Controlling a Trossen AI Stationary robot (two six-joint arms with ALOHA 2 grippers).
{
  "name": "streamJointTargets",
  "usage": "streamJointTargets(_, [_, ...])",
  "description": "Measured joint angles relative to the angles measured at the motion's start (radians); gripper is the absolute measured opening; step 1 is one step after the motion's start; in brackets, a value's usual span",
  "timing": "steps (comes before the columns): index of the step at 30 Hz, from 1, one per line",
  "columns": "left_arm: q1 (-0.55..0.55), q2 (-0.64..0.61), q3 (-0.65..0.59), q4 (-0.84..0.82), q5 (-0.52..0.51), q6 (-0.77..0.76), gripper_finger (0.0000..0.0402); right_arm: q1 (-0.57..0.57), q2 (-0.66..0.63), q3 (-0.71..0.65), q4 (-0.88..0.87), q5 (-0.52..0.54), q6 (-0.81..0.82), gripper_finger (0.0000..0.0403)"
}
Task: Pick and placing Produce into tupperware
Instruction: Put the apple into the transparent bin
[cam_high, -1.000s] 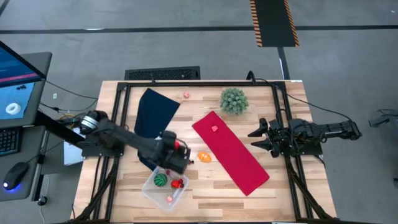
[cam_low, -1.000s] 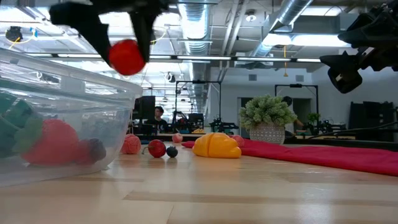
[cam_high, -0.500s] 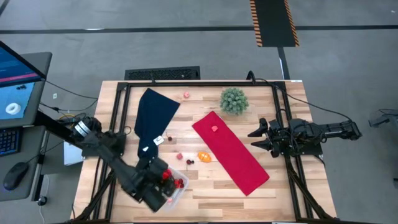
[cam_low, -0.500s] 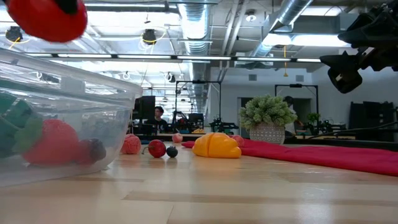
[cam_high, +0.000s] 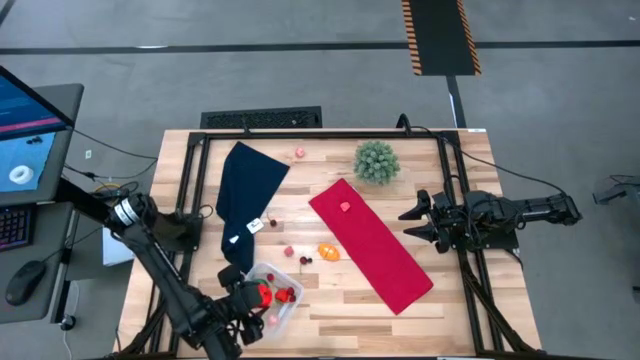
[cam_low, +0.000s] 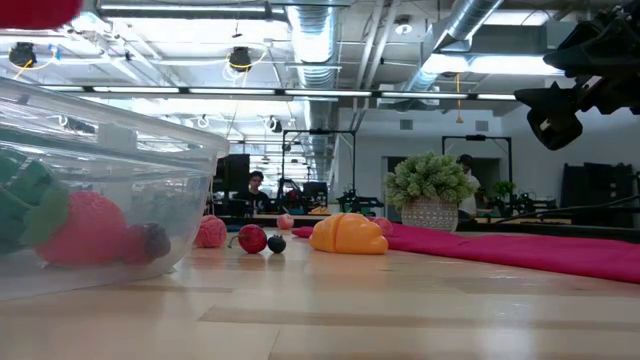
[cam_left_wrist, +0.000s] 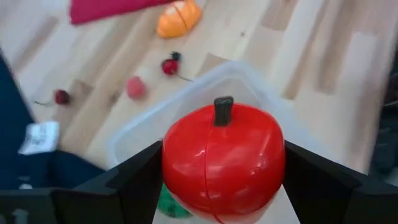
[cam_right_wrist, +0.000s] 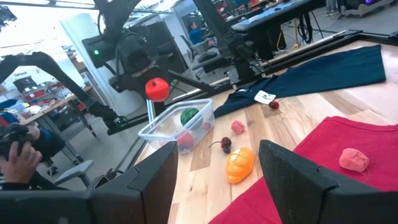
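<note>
Red apple (cam_left_wrist: 222, 163) — tupperware (cam_left_wrist: 261, 87) half-hidden

No legible text or labels.

Two cloths (cam_high: 372, 246), one clear container (cam_high: 283, 283), one plant ball (cam_high: 376, 161), two arms (cam_high: 160, 275).

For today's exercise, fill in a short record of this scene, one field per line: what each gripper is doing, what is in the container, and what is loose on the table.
left gripper: shut on the red apple, above the tupperware
right gripper: open, empty, waiting at the table's right side
in tupperware: green piece, red pieces
loose on wood: orange piece, small berries
on red cloth: pink piece
</note>
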Motion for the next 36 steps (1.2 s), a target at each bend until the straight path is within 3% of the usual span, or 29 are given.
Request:
streamJointTargets(6, [0.01, 0.002, -0.087, 0.066, 0.055, 0.007, 0.0277, 0.0, 0.0, 0.0, 0.0, 0.0, 0.0, 0.0249])
streamJointTargets(24, [0.029, 0.002, -0.195, 0.226, -0.076, 0.078, 0.0277, 0.0, 0.0, 0.0, 0.0, 0.0, 0.0, 0.0249])
streamJointTargets(36, [0.04, 0.002, -0.195, 0.301, 0.004, 0.074, 0.0277, 0.0, 0.0, 0.0, 0.0, 0.0, 0.0, 0.0249])
